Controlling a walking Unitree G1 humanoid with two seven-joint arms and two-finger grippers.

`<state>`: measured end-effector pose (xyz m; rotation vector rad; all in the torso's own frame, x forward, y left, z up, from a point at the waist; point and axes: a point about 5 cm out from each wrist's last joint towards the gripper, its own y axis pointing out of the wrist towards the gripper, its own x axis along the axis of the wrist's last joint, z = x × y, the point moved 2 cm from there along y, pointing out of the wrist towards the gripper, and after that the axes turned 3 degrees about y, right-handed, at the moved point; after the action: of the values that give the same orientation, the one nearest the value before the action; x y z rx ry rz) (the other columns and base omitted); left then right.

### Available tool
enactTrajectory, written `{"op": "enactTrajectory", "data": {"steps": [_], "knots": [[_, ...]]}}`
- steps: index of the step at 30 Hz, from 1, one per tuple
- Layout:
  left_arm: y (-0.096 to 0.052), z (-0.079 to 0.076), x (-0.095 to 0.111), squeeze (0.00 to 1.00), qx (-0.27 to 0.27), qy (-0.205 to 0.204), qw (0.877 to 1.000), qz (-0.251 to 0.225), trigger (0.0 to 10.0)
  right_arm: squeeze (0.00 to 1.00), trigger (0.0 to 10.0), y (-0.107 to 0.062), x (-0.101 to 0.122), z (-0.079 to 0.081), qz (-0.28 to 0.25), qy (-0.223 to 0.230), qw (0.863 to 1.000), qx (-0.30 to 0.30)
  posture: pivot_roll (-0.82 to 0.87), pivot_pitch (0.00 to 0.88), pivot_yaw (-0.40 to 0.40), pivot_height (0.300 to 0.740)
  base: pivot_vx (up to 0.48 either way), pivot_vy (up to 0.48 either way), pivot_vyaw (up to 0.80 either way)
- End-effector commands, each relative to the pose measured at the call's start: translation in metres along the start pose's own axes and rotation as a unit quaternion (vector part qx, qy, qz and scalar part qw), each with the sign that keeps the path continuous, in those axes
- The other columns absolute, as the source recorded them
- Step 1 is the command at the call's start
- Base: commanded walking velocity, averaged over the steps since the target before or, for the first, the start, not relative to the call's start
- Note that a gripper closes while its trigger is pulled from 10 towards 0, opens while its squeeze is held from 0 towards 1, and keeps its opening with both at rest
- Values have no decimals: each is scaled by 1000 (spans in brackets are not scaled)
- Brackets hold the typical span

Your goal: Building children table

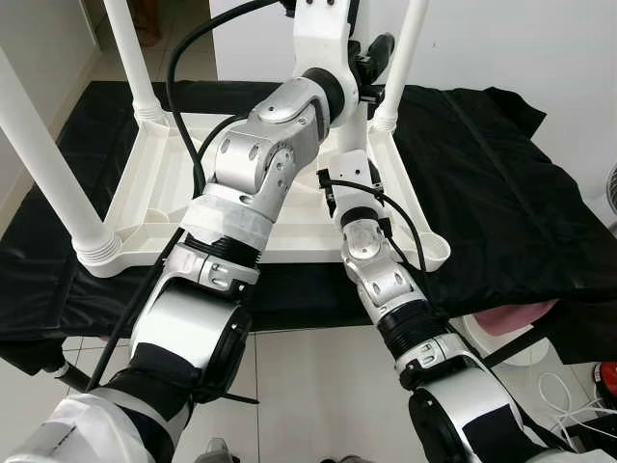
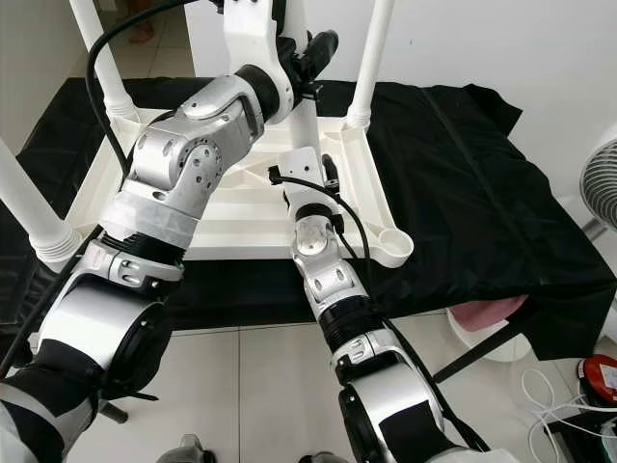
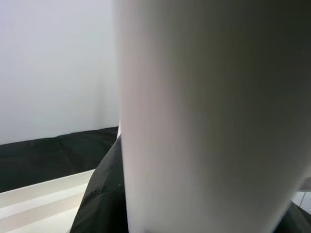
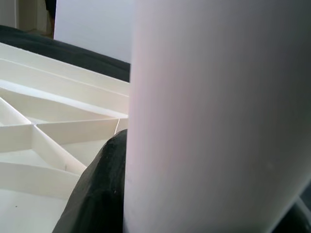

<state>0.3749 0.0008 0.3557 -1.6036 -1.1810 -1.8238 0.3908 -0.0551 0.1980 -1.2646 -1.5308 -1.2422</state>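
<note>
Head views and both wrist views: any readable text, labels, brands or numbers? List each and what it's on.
No readable text in any view.
Upturned white table top and its white legs: plain, no marks.
Black cloth: plain.
Left arm and right arm: no legible lettering on the casings.
Red object on the floor at the right edge: too small and cut off to tell whether it bears a label.

White plastic table (image 1: 253,220) upside-down on black cloth (image 1: 501,193), legs (image 1: 50,169) up.
</note>
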Motion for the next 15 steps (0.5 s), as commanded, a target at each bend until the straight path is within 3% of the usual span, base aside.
{"op": "enactTrajectory", "data": {"steps": [1,11,12,14,15], "knots": [[3,-8,8,0,-2,13,1000,-10,10000,0,0,-1,-4,3,4,-13,1000,3,43,24,-59,740,0,0,0],[3,-9,7,0,-4,17,1000,-9,10000,0,0,0,-3,2,2,-13,1000,-5,42,20,-57,740,0,0,0],[3,-10,7,0,-5,18,1000,-10,10000,0,10000,0,-4,2,9,8,1000,-5,43,13,-56,740,0,0,0],[3,-13,8,0,-16,29,999,-18,10000,0,10000,0,-4,2,15,35,999,-4,44,9,-57,740,0,0,0],[2,-17,8,1000,-35,17,999,-24,10000,0,10000,1,-3,2,16,51,999,-5,44,9,-57,740,0,0,0]]}}
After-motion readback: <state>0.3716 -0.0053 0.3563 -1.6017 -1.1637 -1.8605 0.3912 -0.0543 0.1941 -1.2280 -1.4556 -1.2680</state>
